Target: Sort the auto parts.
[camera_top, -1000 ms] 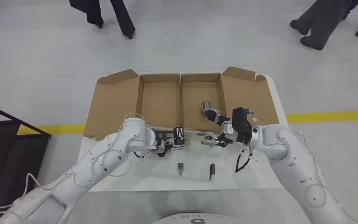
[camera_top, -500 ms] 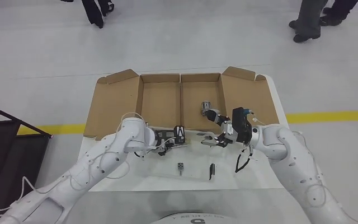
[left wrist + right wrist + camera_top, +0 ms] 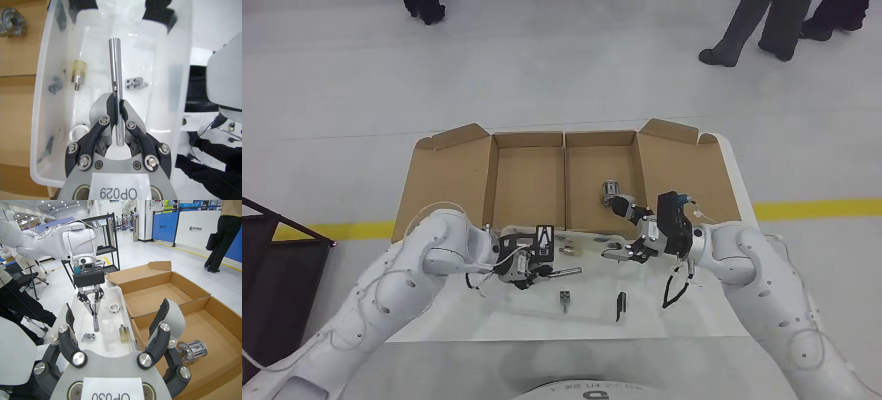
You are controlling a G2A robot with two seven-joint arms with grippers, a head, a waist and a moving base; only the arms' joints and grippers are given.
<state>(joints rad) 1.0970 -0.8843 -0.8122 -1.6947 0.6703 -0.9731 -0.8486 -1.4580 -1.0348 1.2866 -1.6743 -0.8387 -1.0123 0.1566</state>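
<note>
My left gripper [image 3: 115, 106] is shut on a polished steel rod [image 3: 115, 75], holding it by its near half above a clear plastic tray [image 3: 37, 94]. In the top view the left gripper [image 3: 550, 265] and the rod [image 3: 568, 271] hang over the tray's left part. My right gripper [image 3: 117, 321] stands open with nothing between its fingers, at the tray's right end [image 3: 622, 250]. In the tray lie a yellow-capped fitting [image 3: 123, 334], a small grey plate [image 3: 88, 337] and a metal ring [image 3: 114, 308]. A ribbed metal hub [image 3: 191, 349] lies in the cardboard box's right compartment.
The open cardboard box [image 3: 564, 185] with two compartments lies behind the tray, and its left compartment [image 3: 527, 185] holds nothing. Small dark reflections show along the tray wall next to the box. People stand on the floor beyond the table.
The left arm has lifted with the rod in its gripper, and the rod now shows beside it. The right arm has not moved.
</note>
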